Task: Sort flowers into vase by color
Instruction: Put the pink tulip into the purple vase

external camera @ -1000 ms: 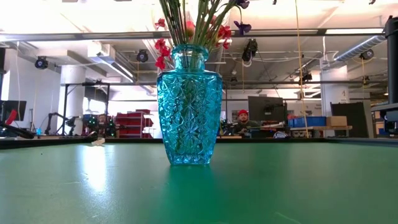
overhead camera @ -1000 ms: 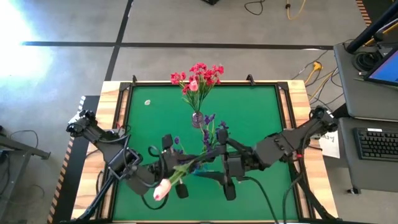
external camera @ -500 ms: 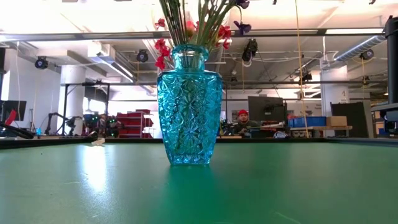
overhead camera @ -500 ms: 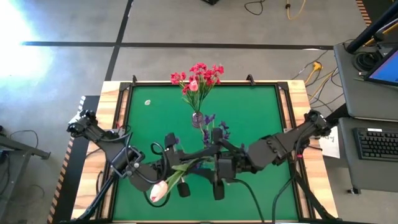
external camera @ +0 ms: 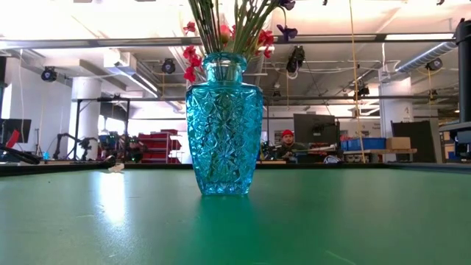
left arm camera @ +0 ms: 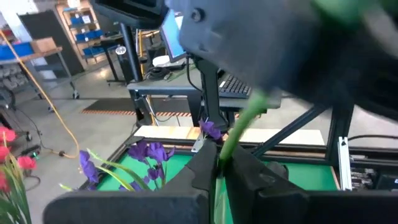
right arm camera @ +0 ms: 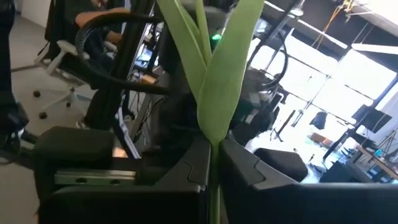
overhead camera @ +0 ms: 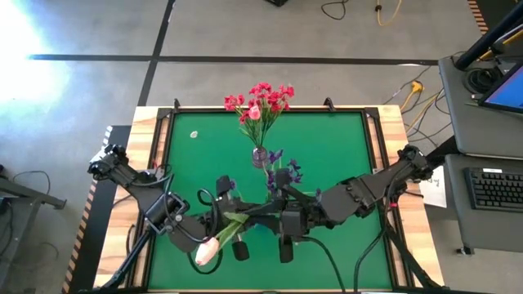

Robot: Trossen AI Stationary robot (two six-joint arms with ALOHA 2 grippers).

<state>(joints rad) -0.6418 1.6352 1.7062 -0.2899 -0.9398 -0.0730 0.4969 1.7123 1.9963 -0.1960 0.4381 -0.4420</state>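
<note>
I am seeing the left gripper hanging over the near half of the green table, its fingers pinching the green stem of a pale pink tulip whose bud is pointing toward the table's near edge. Just to its right, the right gripper is meeting it, its fingers pressed together on the same stem, right below the leaves. Both arms are crowding the middle, so the stem is mostly hiding between them. Behind the grippers, the blue cut-glass vase is standing upright, holding the purple sprays. A small pale scrap is lying at the far left of the mat. To the right, a keyboard is sitting on a side desk. I am finding no readable writing. Beyond the table is a workshop, with a person sitting far off.
</note>
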